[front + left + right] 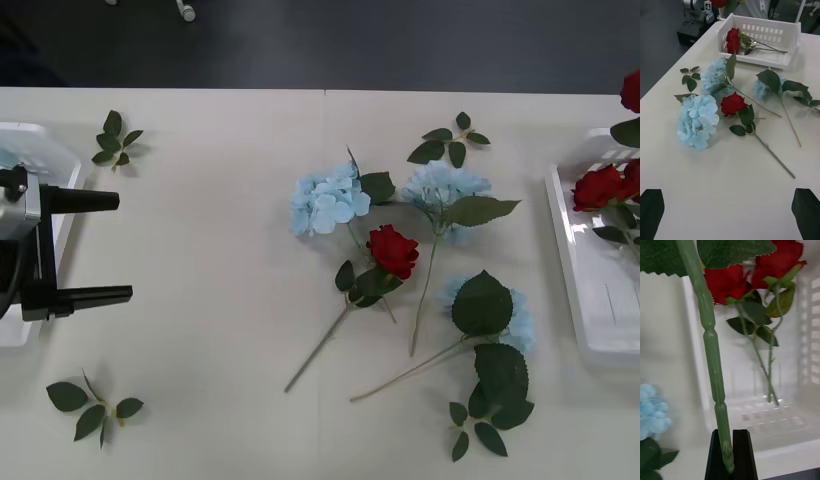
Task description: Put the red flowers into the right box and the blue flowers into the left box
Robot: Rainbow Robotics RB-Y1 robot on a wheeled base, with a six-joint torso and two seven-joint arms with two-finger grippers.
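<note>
My right gripper (pixel 730 440) is shut on the green stem (pixel 711 348) of a red flower, held over the right box (pixel 752 405). Its bloom (pixel 632 90) shows at the table's far right. Two red flowers (pixel 600 186) lie in that white box (pixel 590 300). One more red flower (pixel 392 250) lies mid-table among three blue flowers (pixel 328 200) (pixel 445 188) (pixel 505 312). My left gripper (pixel 124 247) hangs open beside the left box (pixel 50 150), with nothing between its black fingers (pixel 651 210). In the left wrist view the red flower (pixel 733 104) lies beside a blue flower (pixel 698 120).
Loose leaf sprigs lie at the back left (pixel 115 138), front left (pixel 95 405), back centre (pixel 450 140) and front right (pixel 478 430). The table's far edge runs along the top, with dark floor beyond. Bare tabletop separates the left gripper from the flowers.
</note>
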